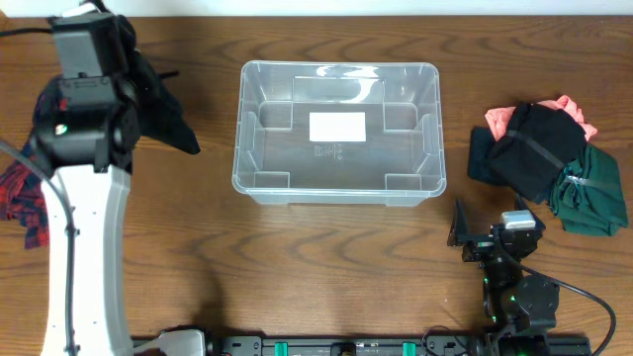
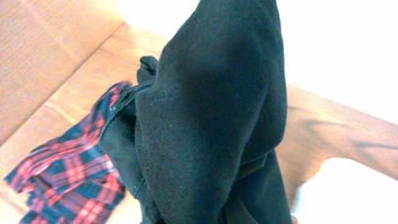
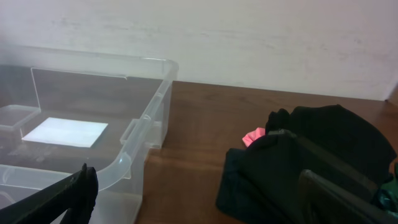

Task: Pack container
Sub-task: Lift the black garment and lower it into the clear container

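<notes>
Nearest the robot's base, off the container's near right corner, the right hand (image 3: 199, 180) sits low over the wooden counter (image 1: 326, 277), its two dark fingers spread wide with nothing between them. Right of the container, well apart from it, lies a pile of clothes: a dark green piece (image 1: 593, 193) on the near side, a black piece (image 1: 539, 143) draped over the middle and a pink piece (image 1: 499, 119) showing at the far edge. The container (image 1: 287, 148) itself stands upright in the middle of the counter, mouth up, with a white label (image 1: 337, 127) on its clear bottom. Left of the container, at the counter's edge, a red plaid cloth (image 1: 30, 213) lies crumpled. Farther back on that same left side, the left hand (image 1: 134, 61) is raised and closed on a black garment (image 2: 211, 124), which hangs from it to the right of the plaid cloth; the folds hide the fingers themselves.
</notes>
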`<action>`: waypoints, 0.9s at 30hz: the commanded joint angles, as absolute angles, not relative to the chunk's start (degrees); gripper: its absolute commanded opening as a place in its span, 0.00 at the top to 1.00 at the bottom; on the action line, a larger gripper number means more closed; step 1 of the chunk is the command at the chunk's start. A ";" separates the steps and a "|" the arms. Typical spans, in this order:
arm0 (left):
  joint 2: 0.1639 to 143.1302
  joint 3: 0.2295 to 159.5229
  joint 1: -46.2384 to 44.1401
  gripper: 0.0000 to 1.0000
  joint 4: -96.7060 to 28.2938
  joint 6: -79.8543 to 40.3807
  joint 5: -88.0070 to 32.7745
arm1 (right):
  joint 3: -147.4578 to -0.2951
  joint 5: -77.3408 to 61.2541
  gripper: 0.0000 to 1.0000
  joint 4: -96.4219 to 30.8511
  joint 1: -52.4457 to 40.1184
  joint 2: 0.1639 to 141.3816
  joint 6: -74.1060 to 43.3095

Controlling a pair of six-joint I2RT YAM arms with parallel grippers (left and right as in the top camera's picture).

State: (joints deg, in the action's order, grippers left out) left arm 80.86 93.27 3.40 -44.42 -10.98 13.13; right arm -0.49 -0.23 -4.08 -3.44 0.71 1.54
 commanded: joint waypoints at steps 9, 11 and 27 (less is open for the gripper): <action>77.10 111.79 -5.32 0.94 -52.86 -12.32 -4.62 | -0.32 -0.25 0.01 -4.27 -2.96 0.38 1.34; 77.14 112.57 -7.11 0.94 -52.36 -12.34 -10.59 | -0.32 -0.25 0.01 -4.27 -2.98 0.38 1.34; 86.70 112.62 -21.71 0.94 -60.62 -8.47 -16.08 | -0.32 -0.25 0.01 -4.25 -2.96 0.38 1.34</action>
